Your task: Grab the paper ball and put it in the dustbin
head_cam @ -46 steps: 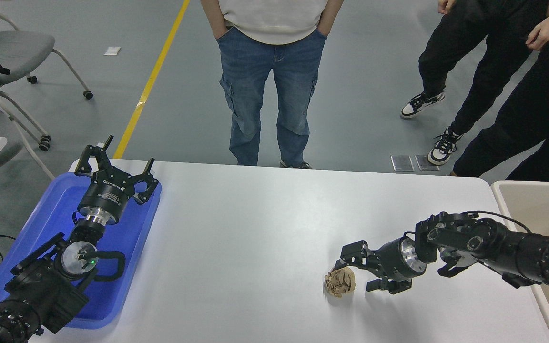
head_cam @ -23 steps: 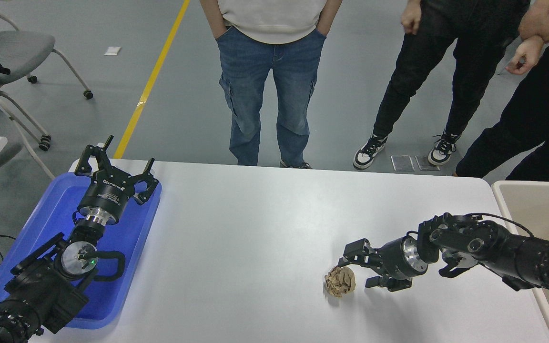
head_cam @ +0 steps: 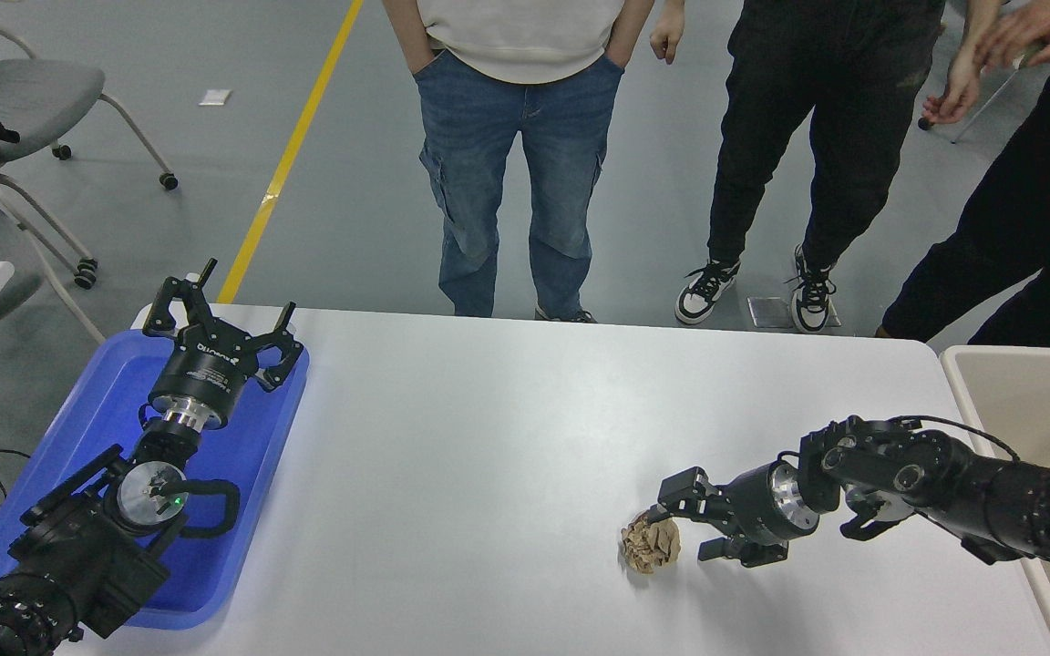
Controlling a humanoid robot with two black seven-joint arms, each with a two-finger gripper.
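Note:
A crumpled tan paper ball (head_cam: 651, 545) lies on the white table (head_cam: 507, 428), right of centre and near the front. My right gripper (head_cam: 682, 533) comes in from the right and sits low, just to the ball's right. It is open: its upper finger reaches the ball's top right edge and its lower finger stands clear of the ball on the right. Nothing is held. The beige dustbin (head_cam: 1017, 392) stands off the table's right edge, behind the right arm. My left gripper (head_cam: 215, 310) is parked open above the blue tray.
A shallow blue tray (head_cam: 87, 428) lies at the table's left edge under the left arm. Three people stand along the far side, one at the middle and two toward the right. Grey chairs stand on the floor at the upper left.
My right gripper has dropped slightly and edged closer to the paper ball, which has stayed put. A person in black has walked leftward along the far side. The left arm has not moved.

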